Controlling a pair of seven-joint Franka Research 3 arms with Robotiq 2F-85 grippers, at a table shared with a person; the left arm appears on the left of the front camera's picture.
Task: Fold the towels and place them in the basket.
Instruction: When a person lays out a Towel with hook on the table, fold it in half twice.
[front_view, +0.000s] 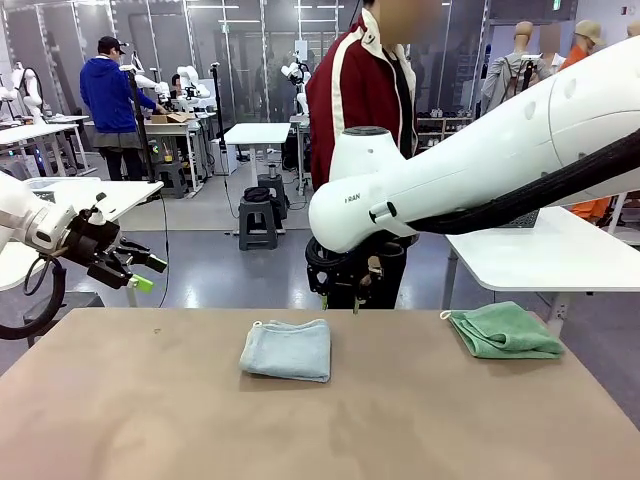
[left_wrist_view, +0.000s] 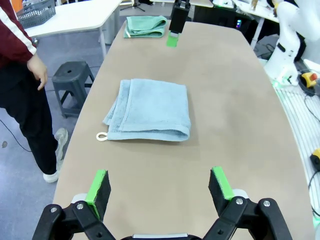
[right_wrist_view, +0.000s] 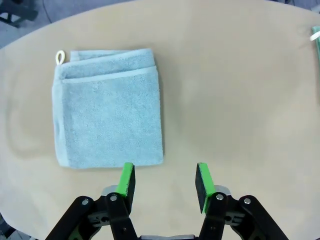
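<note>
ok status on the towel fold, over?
Left gripper open, empty, above the table's left part. Right gripper part open, empty, above the table beside the folded light blue towel. Green towel folded at far right corner. Nothing in the way.

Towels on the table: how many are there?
2. A folded light blue towel lies near the table's middle; a folded mint green towel lies at the far right corner. More could be hidden behind the arm.
</note>
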